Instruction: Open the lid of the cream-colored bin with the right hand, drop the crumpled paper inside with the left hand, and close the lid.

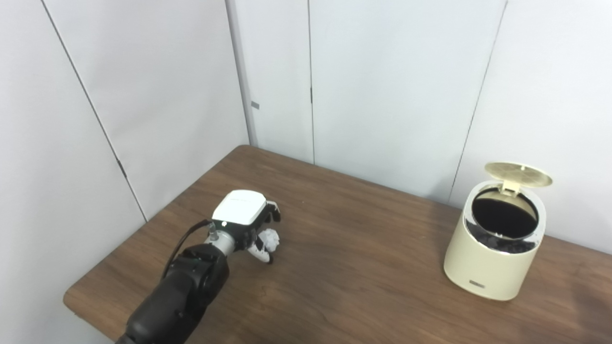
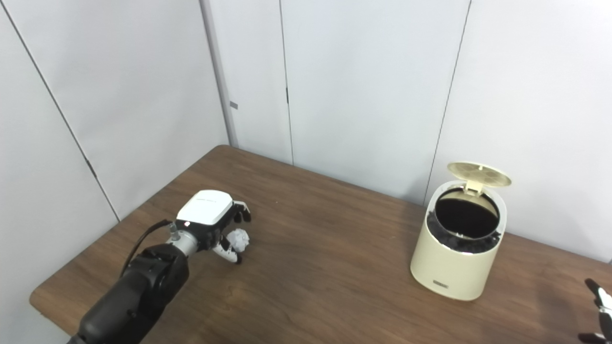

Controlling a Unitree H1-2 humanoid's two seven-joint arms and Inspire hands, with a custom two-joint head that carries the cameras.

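Right hand (image 2: 600, 310) cut off at frame edge, only fingertips visible, grip unclear; paper ball (image 2: 238, 239) partly hidden by left hand (image 2: 210, 217); bin (image 1: 495, 258) interior too dark.

The left arm reaches in from the lower left, its dark forearm angled up toward the middle. The left hand (image 1: 246, 222) is held palm down, its white back facing up, with the fingers (image 1: 273, 213) curled downward and the thumb apart below them. Of the right hand (image 2: 600, 306), only dark fingertips show at the lower right edge of the right eye view.
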